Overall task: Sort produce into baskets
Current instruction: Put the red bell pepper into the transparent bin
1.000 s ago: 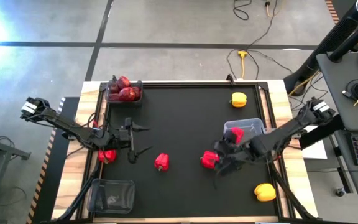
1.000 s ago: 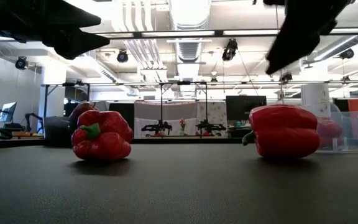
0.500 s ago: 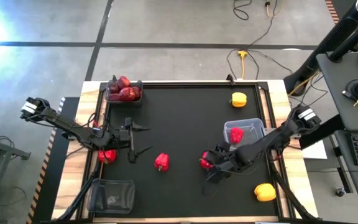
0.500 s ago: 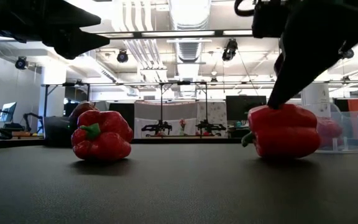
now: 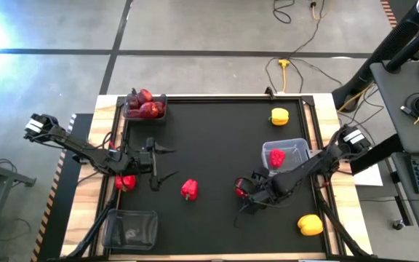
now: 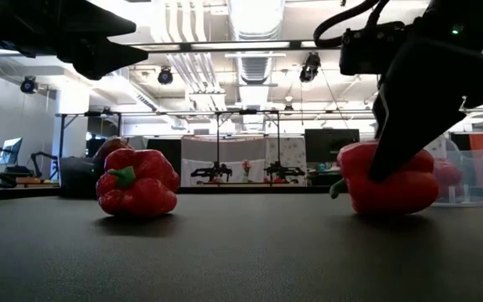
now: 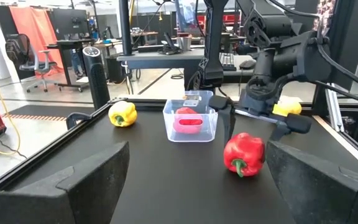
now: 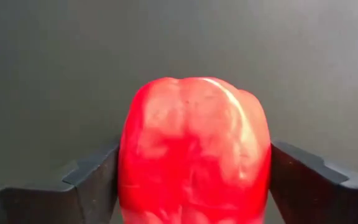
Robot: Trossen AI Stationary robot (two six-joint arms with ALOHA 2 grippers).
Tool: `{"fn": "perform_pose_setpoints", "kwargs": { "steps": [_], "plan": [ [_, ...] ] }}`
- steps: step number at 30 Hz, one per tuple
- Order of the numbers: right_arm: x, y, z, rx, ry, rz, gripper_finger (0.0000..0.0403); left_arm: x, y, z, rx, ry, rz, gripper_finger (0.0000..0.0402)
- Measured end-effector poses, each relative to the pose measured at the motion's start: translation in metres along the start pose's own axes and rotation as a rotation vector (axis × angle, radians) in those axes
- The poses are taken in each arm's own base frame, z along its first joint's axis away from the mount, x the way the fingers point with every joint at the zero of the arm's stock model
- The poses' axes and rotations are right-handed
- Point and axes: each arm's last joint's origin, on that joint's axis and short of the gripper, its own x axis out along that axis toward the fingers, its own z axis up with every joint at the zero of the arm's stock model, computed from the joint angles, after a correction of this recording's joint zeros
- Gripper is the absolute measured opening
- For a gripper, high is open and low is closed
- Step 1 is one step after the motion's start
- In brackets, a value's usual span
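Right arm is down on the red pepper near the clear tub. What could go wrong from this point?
1. The right end effector straddles the glossy red bell pepper, fingers at its bulging sides; a shallow pinch may squeeze it out.
2. The translucent plastic tub with one red piece inside stands close by; the arm could nudge it when lifting.
3. The left end effector waits open, well clear.

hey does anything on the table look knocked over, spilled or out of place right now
Nothing stands out. The tub by the right gripper and the tub of dark fruit stand upright, and the loose peppers sit on the black mat, waiting to be sorted.
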Motion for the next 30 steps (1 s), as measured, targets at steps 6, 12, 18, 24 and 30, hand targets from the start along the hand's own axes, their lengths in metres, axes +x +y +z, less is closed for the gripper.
{"fn": "perform_pose_setpoints", "kwargs": {
  "steps": [6, 12, 18, 24, 30],
  "plan": [
    [-0.048, -0.029, 0.006, 0.038, 0.033, -0.185, 0.0308, 0.000, 0.000, 0.000, 0.001, 0.002, 0.000, 0.0359],
    [-0.116, -0.071, -0.002, 0.179, -0.052, -0.431, 0.0308, 0.000, 0.000, -0.001, 0.005, 0.007, 0.000, 0.0359],
    [-0.120, -0.104, -0.034, 0.411, -0.074, -0.561, 0.0310, 0.000, 0.000, -0.001, 0.005, 0.008, 0.000, 0.0359],
    [-0.093, -0.124, -0.065, 0.627, 0.008, -0.690, 0.0309, 0.000, 0.000, -0.001, 0.006, 0.009, 0.000, 0.0359],
    [-0.082, -0.122, -0.057, 0.676, 0.054, -0.716, 0.0311, 0.000, 0.000, -0.001, 0.006, 0.010, 0.001, 0.0359]
  ]
}}
